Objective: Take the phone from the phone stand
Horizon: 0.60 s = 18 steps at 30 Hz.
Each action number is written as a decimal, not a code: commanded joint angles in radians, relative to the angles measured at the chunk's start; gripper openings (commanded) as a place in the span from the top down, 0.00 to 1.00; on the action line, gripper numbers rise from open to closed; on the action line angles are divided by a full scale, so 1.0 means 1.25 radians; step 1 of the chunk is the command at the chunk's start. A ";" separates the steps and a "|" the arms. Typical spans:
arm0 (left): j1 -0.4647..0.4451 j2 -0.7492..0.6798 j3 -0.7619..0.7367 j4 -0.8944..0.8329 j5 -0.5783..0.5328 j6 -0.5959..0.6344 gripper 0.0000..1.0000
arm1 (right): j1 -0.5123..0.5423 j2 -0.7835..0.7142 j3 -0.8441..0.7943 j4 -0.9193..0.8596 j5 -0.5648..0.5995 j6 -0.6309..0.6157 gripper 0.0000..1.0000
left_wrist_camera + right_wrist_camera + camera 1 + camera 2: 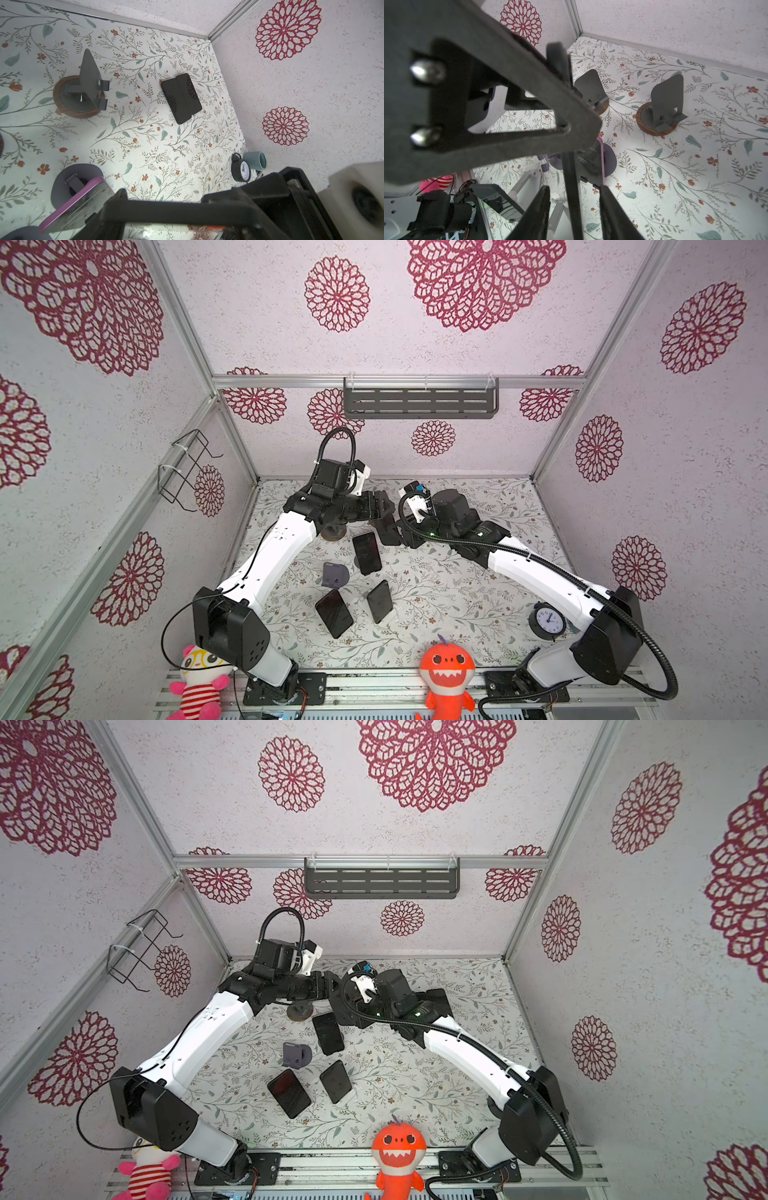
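Observation:
The phone (367, 553) (328, 1033) has a dark screen and a pink rim. It leans on a grey-purple phone stand (60, 187) (611, 160) at mid table. In the left wrist view the phone (76, 207) shows its pink edge. My right gripper (384, 533) (574, 207) hangs above the phone. Neither finger (609, 209) touches the pink edge. My left gripper (388, 508) (332, 986) hovers just behind it, partly open, most likely around something.
Two more phones (333, 612) (379, 600) stand on holders nearer the front, beside an empty purple stand (334, 576). Two empty grey stands on wooden bases (656, 116) (593, 93) sit behind. Two phones lie flat (180, 97). An alarm clock (547, 621) and a mug (255, 162) sit at the right.

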 commanded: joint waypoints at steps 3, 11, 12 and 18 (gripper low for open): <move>-0.007 -0.035 -0.014 0.082 0.029 -0.030 0.75 | -0.004 0.009 0.025 0.059 -0.008 0.033 0.77; -0.007 -0.055 -0.051 0.150 0.073 -0.057 0.51 | -0.013 0.016 0.046 0.029 -0.012 0.040 0.89; -0.007 -0.059 -0.058 0.166 0.081 -0.062 0.36 | -0.017 0.015 0.045 0.029 -0.020 0.041 0.91; -0.003 -0.088 -0.094 0.218 0.094 -0.069 0.02 | -0.071 -0.021 0.018 0.034 -0.080 0.053 0.96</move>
